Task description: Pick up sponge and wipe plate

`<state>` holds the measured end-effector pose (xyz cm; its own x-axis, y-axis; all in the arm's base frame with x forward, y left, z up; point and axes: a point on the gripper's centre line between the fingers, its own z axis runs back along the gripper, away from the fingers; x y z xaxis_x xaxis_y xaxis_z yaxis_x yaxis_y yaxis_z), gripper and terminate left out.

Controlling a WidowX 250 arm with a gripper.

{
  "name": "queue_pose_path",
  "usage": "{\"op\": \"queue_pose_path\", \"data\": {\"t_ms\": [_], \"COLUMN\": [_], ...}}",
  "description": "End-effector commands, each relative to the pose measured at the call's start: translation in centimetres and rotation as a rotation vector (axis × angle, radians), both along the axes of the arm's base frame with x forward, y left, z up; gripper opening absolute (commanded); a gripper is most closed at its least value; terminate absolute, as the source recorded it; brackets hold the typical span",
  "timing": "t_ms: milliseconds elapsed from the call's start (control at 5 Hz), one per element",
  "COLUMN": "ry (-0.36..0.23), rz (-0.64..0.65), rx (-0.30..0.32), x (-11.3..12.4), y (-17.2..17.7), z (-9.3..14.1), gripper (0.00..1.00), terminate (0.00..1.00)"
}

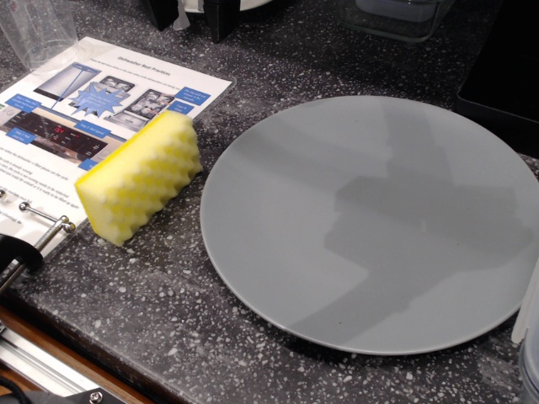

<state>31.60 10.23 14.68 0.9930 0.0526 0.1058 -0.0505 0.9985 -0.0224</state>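
Observation.image: ridged yellow foam sponge beside flat grey plate.

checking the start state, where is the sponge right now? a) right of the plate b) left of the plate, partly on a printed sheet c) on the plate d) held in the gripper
b, the sponge lies on the counter left of the plate, apart from its rim, with its far end over the printed sheet; the gripper is in view at the top edge.

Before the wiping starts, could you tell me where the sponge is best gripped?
Probably across the long smooth sides of the sponge, coming from above. It lies free beside the plate, partly on a leaflet, ridged face toward the camera.
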Motion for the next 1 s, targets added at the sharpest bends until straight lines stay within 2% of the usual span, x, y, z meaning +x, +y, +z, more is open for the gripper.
{"op": "queue_pose_path", "data": {"t_ms": [0, 400, 600, 800], "ry": [0.0, -0.002, -0.01, 0.01], "rz": [0.0, -0.069, -0.087, -0.091], "rx": [0.0, -0.002, 0.021, 0.003], "x": [0.0, -2.7, -3.0, -2.1], "y": [0.0, 2.1, 2.7, 4.2], "z": [0.0, -1.0, -1.9, -2.2], "gripper": [1.0, 1.0, 1.0, 1.0], "terminate": [0.0, 0.0, 0.0, 0.0]}}
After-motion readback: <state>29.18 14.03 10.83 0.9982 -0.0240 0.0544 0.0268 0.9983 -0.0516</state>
